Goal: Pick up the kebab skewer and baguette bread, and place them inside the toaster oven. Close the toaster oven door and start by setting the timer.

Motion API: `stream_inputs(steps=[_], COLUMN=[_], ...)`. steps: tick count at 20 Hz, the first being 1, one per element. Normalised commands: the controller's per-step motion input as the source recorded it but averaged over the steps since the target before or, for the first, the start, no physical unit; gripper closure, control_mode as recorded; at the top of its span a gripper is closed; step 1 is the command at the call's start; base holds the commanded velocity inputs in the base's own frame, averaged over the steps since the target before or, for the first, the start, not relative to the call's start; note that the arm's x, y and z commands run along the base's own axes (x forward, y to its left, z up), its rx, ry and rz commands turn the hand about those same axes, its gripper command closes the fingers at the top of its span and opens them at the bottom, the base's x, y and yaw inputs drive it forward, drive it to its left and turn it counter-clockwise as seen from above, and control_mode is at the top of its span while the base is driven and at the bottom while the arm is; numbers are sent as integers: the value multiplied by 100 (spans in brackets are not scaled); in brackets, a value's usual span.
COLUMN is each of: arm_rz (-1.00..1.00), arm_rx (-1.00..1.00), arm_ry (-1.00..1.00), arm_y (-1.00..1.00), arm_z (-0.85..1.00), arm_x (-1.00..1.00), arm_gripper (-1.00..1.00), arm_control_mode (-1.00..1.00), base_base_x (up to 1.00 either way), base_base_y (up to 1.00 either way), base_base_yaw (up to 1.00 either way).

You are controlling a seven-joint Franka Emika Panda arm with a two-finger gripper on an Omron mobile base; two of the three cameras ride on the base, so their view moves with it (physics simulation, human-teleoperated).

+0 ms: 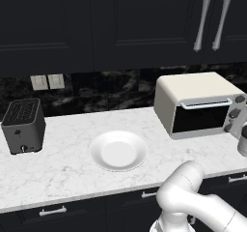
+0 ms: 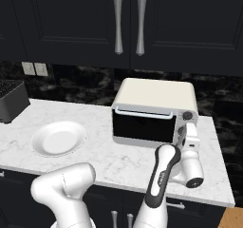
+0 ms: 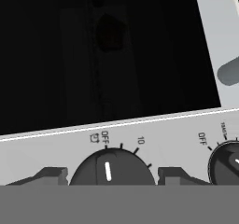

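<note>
In the hand view, the gripper [image 3: 110,177] sits right at a dark timer knob [image 3: 111,169], one fingertip at nine o'clock of it and the other at three. The jaws stand at a middling gap around the knob; whether the pads touch it I cannot tell. The knob's white pointer aims at twelve, near the OFF mark, so by my reading the timer is not yet set and this straddling pose is meant for turning it. A second knob [image 3: 226,164] lies at three o'clock.

In the right base view the hand reaches to the knob column at the right end of the toaster oven [image 2: 156,99]. The toaster oven door [image 2: 142,125] is shut, handle along its top (a sign the loading is likely done). I cannot make out the kebab skewer or baguette bread through the dark glass.

The white plate [image 1: 118,151] on the counter [image 1: 62,170] lies bare at nine o'clock of the oven, well apart. The black slot toaster [image 1: 23,124] stands farther that way. Nothing blocks the knob.
</note>
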Motion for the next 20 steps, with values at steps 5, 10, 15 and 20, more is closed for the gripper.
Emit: stream_inputs(steps=[5,10,15,20], arm_rz=[-4,-7,-7,-7], arm_rx=[-7,-4,0,0], arm_ry=[-1,-2,0,0], arm_y=[0,2,0,0], arm_z=[0,0,0,1], arm_x=[-5,-1,0,0], arm_gripper=[100,100,100,100], arm_control_mode=[-100,-100,-100,-100], base_base_x=[0,0,0,0], base_base_y=[0,0,0,0], base_base_yaw=[0,0,0,0])
